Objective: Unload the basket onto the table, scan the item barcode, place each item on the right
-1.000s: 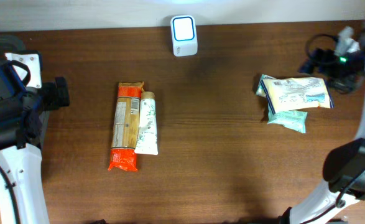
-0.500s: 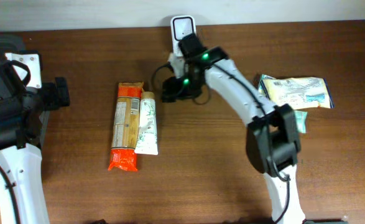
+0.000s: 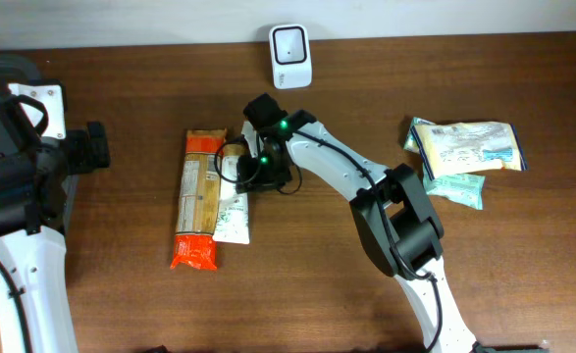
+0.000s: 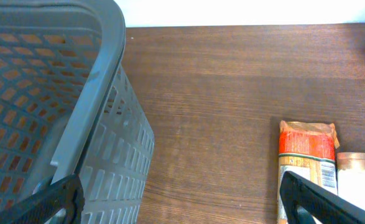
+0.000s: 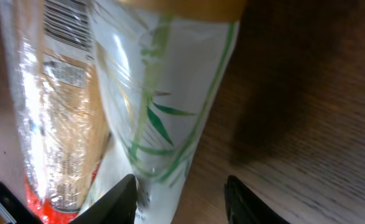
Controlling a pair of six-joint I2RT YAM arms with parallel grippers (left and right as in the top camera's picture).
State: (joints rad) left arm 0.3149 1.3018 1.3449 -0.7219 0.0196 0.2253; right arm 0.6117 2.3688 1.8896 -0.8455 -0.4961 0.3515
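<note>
Tube (image 3: 233, 211), white with green leaves, left of desk (image 3: 327, 284) centre in overhead view, flush against orange packet (image 3: 197, 196), right gripper (image 3: 236, 167) at its cap end; left wrist view, left gripper (image 4: 182, 205) spread wide beside grey basket (image 4: 58, 93); right wrist view, 2 fingers (image 5: 117, 200) astride tube, parted, not pinching it.

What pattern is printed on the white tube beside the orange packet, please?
The tube shows green leaves, clearest in the right wrist view.
</note>
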